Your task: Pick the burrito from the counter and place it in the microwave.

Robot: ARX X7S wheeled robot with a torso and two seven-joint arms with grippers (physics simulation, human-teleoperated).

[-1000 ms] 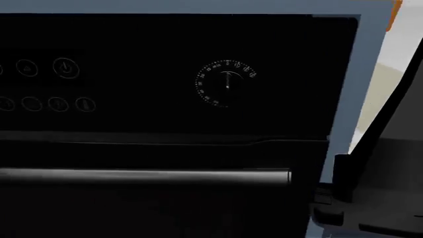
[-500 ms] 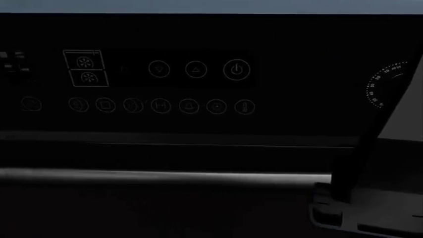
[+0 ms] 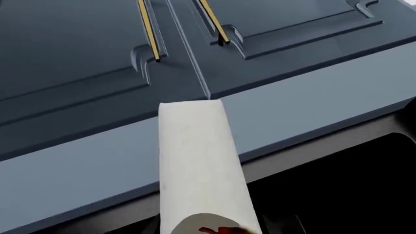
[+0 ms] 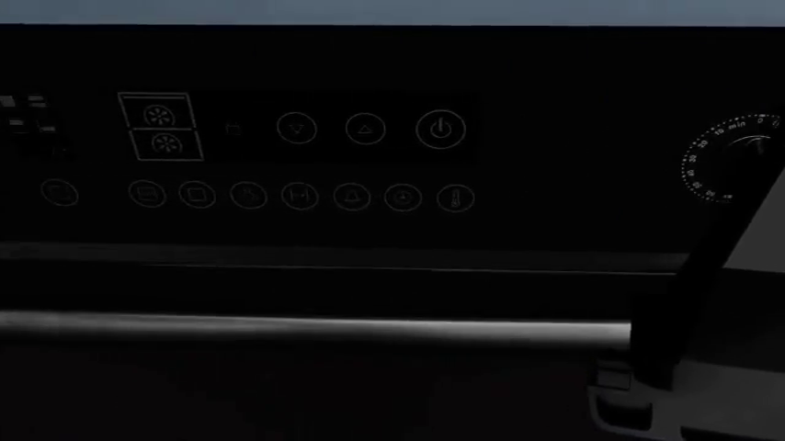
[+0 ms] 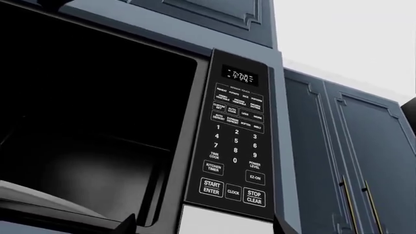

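Observation:
The burrito [image 3: 195, 161], a pale rolled wrap with red filling at its near cut end, fills the middle of the left wrist view. My left gripper [image 3: 209, 230] is shut on it, its fingers mostly hidden beside the roll. In the right wrist view the microwave [image 5: 91, 122] stands open with a dark cavity beside its keypad panel [image 5: 237, 141]. My right gripper [image 5: 202, 226] is open in front of it, holding nothing. The counter is out of view.
Blue-grey cabinet doors [image 3: 71, 53] with brass bar handles [image 3: 148, 29] lie beyond the burrito, above a dark opening [image 3: 351, 185]. The head view is filled by a black oven panel [image 4: 294, 161] and its handle bar [image 4: 307, 328]. A dark slanted bar [image 4: 699, 276] crosses its right.
The head view has swung left: the oven's round dial slid from the middle to the right edge, and the touch icons came into view. It barely shifted over the last half second.

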